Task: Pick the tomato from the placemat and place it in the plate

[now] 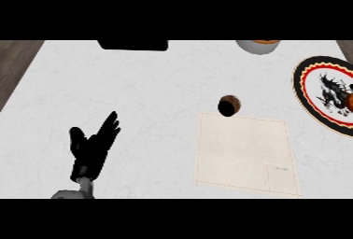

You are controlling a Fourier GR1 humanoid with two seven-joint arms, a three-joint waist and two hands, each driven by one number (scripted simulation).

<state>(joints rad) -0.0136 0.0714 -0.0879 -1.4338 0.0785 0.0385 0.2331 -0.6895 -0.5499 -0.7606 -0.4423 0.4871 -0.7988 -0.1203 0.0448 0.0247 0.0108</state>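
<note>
One hand point(93, 144), the left, rests open with fingers straight up, holding nothing. Far to its right, the tomato point(349, 102) already sits in the patterned plate point(310, 70), beyond the bare placemat point(244, 154).

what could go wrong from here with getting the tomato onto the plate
No tomato shows on the placemat, so there may be nothing there to pick; an orange-red shape at the plate's right edge could be it, though I cannot tell. A dark brown cup sits at the placemat's far edge and could be knocked. Only the left hand shows, open, far from the plate.
</note>
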